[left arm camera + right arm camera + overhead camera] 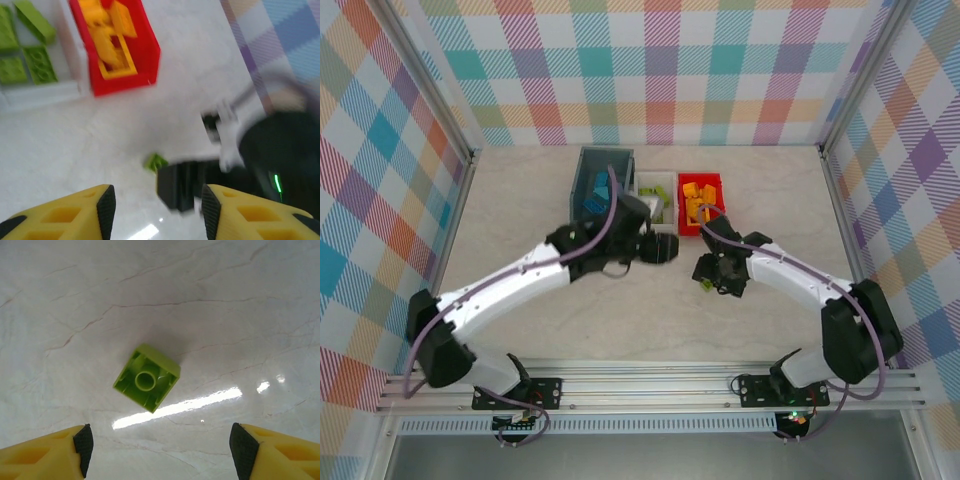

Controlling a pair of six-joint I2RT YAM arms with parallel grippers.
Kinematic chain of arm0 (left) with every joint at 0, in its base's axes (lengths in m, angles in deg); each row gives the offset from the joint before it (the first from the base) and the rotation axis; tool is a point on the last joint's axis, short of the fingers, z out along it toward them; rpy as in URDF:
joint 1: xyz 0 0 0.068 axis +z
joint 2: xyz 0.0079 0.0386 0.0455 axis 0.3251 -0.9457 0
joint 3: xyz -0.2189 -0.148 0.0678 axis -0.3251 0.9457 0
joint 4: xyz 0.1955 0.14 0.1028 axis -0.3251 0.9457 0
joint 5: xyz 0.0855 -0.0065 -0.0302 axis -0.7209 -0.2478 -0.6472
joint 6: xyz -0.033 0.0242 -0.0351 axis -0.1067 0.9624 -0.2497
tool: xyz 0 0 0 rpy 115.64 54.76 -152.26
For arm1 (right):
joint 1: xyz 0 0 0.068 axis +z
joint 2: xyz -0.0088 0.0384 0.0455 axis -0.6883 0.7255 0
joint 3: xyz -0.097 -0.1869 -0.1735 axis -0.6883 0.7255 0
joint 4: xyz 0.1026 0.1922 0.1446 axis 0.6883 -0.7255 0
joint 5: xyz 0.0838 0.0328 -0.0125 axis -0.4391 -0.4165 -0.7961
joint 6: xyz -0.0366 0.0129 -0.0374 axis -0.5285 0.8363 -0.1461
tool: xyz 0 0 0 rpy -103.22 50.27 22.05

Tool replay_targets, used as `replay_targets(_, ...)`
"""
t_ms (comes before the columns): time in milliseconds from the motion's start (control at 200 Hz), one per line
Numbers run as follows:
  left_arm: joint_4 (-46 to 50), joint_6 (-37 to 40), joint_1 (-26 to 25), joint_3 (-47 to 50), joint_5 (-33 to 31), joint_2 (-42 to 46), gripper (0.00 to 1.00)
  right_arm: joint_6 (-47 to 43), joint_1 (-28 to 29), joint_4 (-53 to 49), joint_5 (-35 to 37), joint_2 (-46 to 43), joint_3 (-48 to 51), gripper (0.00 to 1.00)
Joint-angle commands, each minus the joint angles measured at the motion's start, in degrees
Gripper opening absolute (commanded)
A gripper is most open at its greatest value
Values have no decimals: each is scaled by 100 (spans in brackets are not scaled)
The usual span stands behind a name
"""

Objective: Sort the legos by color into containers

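Top external view: a pale marble-patterned table (520, 210) is walled by checked panels on three sides. Three open plastic bins are lined up at the far middle: a larger grey-blue bin (606, 168) with blue bricks (591, 201) inside, a small white bin (657, 181) and a small red bin (701, 229). Wide bare table is seen left and right of the row and across the near half. The left gripper (661, 247) is held just in front of the white bin. The right gripper (706, 273) is held near the red bin's front edge, over a single small lime green brick (705, 287) on the table.

Left wrist view (blurred): the left gripper's yellow fingers (106, 212) are spread, with nothing between them. The white bin, with lime green bricks (30, 65) in it, is seen just beside the red bin, which is packed with orange bricks (102, 32) and an open orange frame (122, 65). The single lime brick lies on open table, well apart from both bins, close to the dark right arm (280, 165).

Right wrist view: the right gripper's fingers (84, 444) are spread wide. The lime brick lies studs-down, hollow underside up, rotated off square, touched by neither finger, with bare table on every side.
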Motion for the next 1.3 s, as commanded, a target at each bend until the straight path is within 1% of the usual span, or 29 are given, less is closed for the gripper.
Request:
replay_targets(0, -667, 205, -438, 1027, -432, 873, 58, 918, -188, 190, -340, 370, -229, 74)
replay_targets(65, -618, 82, -657, 1539, -747, 1417, 59, 1190, -305, 273, -561, 645, -286, 74)
replay_targets(175, -439, -162, -723, 2092, -1064, 2247, 60, 1526, -436, 386, -733, 982, -259, 72)
replay_targets(255, -222, -213, -724, 2255, -1268, 2666, 60, 1598, -448, 613, -785, 1088, -205, 69)
replay_targets(340, -26, -230, -722, 2271, -1419, 2849, 60, 1643, -445, 666, -842, 1220, -225, 67)
replay_targets(385, 26, -214, -722, 2275, -1458, 2886, 60, 1662, -444, 681, -858, 1261, -219, 62)
replay_targets(420, 50, -211, -716, 2264, -1470, 2882, 60, 1696, -442, 702, -867, 1271, -189, 55)
replay_targets(525, 33, -204, -722, 2240, -1480, 2838, 59, 1794, -448, 757, -812, 1136, -63, 41)
replay_targets(600, 31, -212, -722, 2231, -1540, 2840, 59, 1713, -400, 728, -700, 948, -78, 28)
replay_targets(660, 104, -266, -722, 2194, -1722, 2879, 58, 1553, -297, 559, -545, 814, -273, 24)
replay_targets(685, 188, -311, -722, 2156, -1866, 2907, 57, 1423, -224, 467, -444, 777, -449, 24)
replay_targets(740, 552, -518, -722, 1991, -2402, 2948, 56, 1050, -9, 167, -162, 788, -967, 22)
replay_targets(780, 914, -695, -722, 1844, -2871, 2969, 57, 742, 145, -40, 30, 888, -1397, 22)
replay_targets(815, 1053, -715, -721, 1765, -3105, 3009, 58, 483, 266, -187, 165, 1020, -1781, 22)
replay_targets(935, 996, -587, -722, 1568, -3385, 3130, 60, -231, 531, -567, 583, 1675, -2951, 23)
replay_targets(1085, 972, -494, -713, 1174, -3644, 2969, 61, -958, 539, -864, 1033, 2718, -4454, 24)
replay_targets(1190, 873, -359, -706, 953, -3659, 2722, 62, -1420, 530, -1065, 1339, 3632, -5648, 24)
replay_targets(1295, 855, -255, -704, 759, -3575, 2449, 62, -1781, 495, -1066, 1491, 4382, -6551, 23)
